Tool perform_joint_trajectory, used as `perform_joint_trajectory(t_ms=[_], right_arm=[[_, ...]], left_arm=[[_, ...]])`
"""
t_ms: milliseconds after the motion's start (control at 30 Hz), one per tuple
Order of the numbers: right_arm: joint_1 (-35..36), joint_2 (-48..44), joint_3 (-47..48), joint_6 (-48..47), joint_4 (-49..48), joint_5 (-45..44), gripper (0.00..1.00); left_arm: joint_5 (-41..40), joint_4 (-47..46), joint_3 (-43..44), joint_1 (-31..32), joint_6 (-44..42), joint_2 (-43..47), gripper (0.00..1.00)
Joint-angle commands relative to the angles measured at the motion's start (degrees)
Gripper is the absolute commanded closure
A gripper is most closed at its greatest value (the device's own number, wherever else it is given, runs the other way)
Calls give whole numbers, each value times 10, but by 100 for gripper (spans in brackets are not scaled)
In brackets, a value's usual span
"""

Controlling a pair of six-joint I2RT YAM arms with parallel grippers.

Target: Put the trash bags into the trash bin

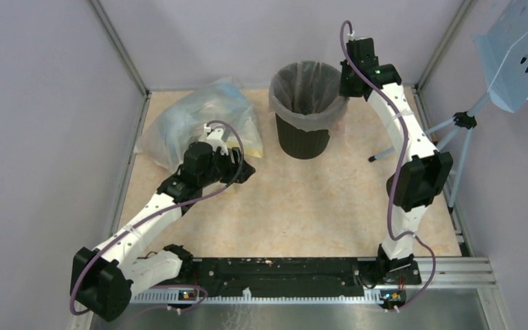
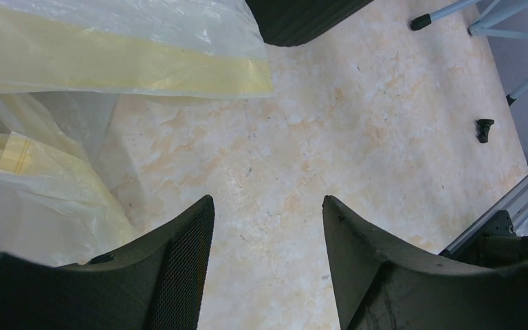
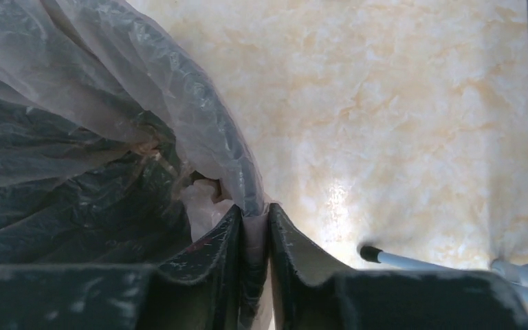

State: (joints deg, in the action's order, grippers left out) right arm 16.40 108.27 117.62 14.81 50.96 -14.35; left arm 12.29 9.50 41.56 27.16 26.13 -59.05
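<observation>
Table [image 1: 295,206], far edge: trash bin [image 1: 304,137]

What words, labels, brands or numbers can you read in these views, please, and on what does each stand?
None: no text is readable in any view. The trash bin, the trash bag lining it, the heap of bags and the perforated panel show no print.

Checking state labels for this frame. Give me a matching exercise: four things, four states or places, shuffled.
1. left gripper
2. right gripper
3. bin
4. loose bags

A. heaped at far left of the table
B. open, holding nothing
C. black, at the table's far middle
D. shut on the liner at the rim

Pairs: 1-B, 2-D, 3-C, 4-A
</observation>
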Motion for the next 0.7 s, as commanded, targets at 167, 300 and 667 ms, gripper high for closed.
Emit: perform_joint_trajectory(t_ms=[167,300,667], right_arm=[[-6,-47,46,-49,-12,8,43],[-5,-132,-32,-59,-52,28,21],[-5,-489,-539,-33,-348,67,16]], left_arm=[[-5,-8,27,-1,-9,5,34],[14,-16,18,0,-18,17,30],[-10,-39,-46,1,-31,129,1]])
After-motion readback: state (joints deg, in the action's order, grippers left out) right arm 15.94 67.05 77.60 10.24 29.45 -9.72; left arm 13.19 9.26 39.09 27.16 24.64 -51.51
